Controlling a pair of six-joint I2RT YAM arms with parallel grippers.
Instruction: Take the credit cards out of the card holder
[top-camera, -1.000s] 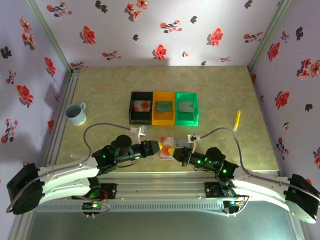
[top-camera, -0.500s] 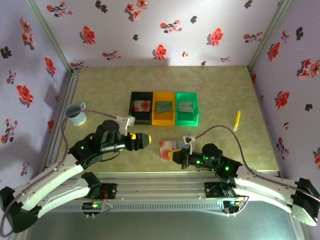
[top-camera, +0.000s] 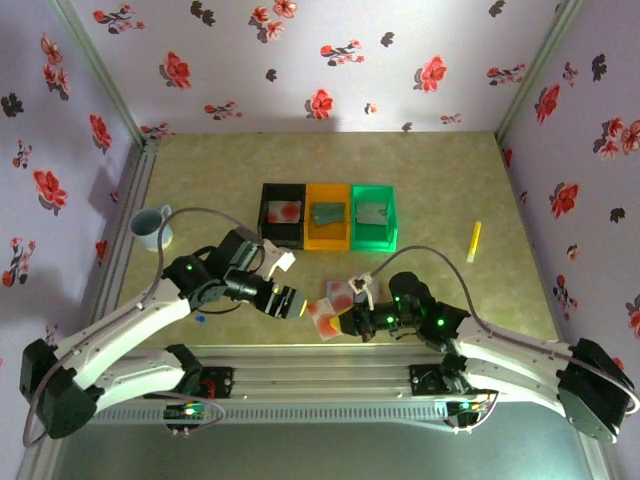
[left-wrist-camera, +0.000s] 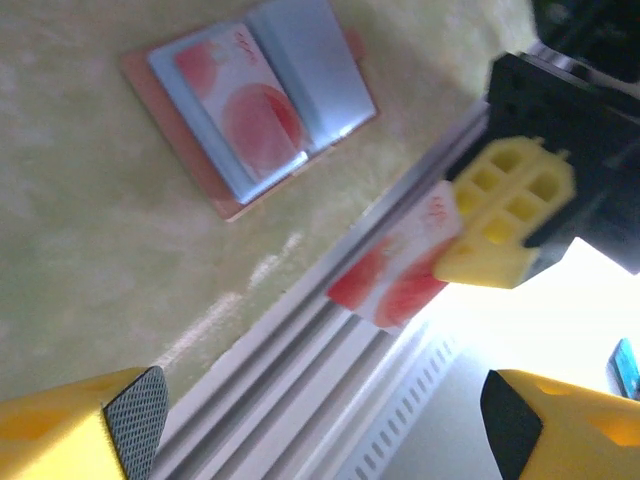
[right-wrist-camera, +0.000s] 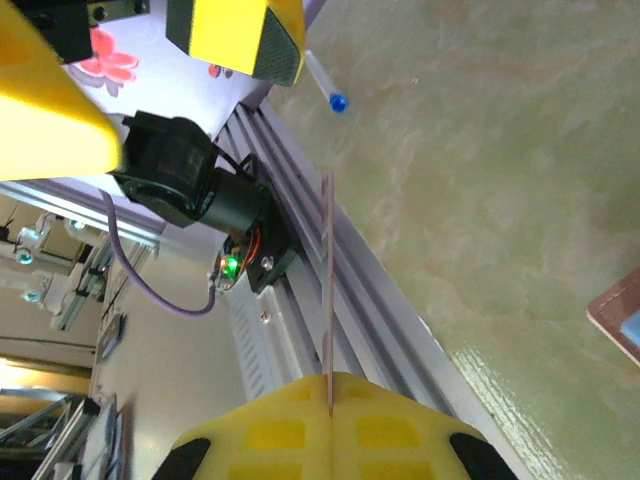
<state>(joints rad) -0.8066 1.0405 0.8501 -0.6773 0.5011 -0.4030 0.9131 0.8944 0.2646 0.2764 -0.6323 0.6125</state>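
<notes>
The card holder (left-wrist-camera: 255, 110) lies open on the table, blue-grey inside, with one credit card (left-wrist-camera: 240, 105) in its left pocket. From above, the card holder (top-camera: 342, 292) sits just behind both grippers. My right gripper (top-camera: 350, 318) is shut on another credit card (top-camera: 325, 320), holding it up over the table's near edge. That card (left-wrist-camera: 400, 270) sticks out from the yellow fingers (left-wrist-camera: 505, 215), and it is seen edge-on (right-wrist-camera: 328, 290) in the right wrist view. My left gripper (top-camera: 290, 303) stands open, facing the held card from the left, apart from it.
Black (top-camera: 282, 215), orange (top-camera: 328, 215) and green (top-camera: 374, 215) bins stand in a row behind the holder; the black one holds a card. A cup (top-camera: 150, 228) stands at far left, a yellow marker (top-camera: 475, 240) at right, and a blue-tipped pen (right-wrist-camera: 325, 85) lies near the front rail.
My left gripper opened, drew back left, then swung in toward the held card. My right gripper shifted toward the near edge with a card, away from the holder.
</notes>
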